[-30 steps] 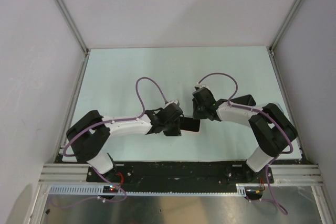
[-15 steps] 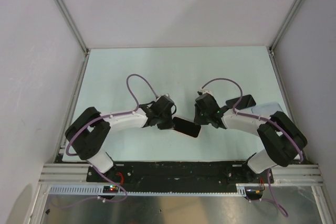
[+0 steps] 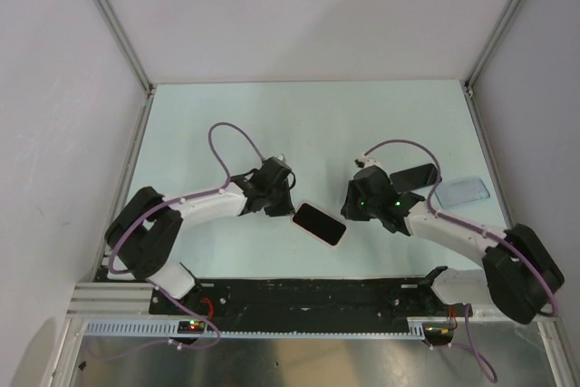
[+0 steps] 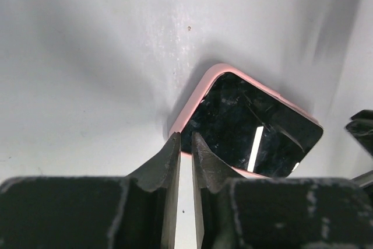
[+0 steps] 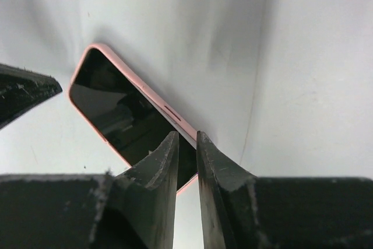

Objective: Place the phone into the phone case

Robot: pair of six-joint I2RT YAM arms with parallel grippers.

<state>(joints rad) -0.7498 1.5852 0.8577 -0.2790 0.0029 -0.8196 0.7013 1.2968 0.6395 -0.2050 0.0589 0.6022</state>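
Looking from above, my left gripper (image 3: 286,207) and right gripper (image 3: 350,210) flank the pink-edged phone (image 3: 319,223), screen up on the table (image 3: 317,124) — the clear case (image 3: 462,190) lies well apart, to the right. Left wrist: my fingers (image 4: 172,157) are nearly closed, a thin slit, tips at the phone's edge. Right wrist: the same narrow slit, tips over its long side — touching or not, I cannot tell.

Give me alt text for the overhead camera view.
A pink-edged phone lies face up on the table between the left tool and right tool, each close to one end. A dark flat object and a clear case lie farther right.
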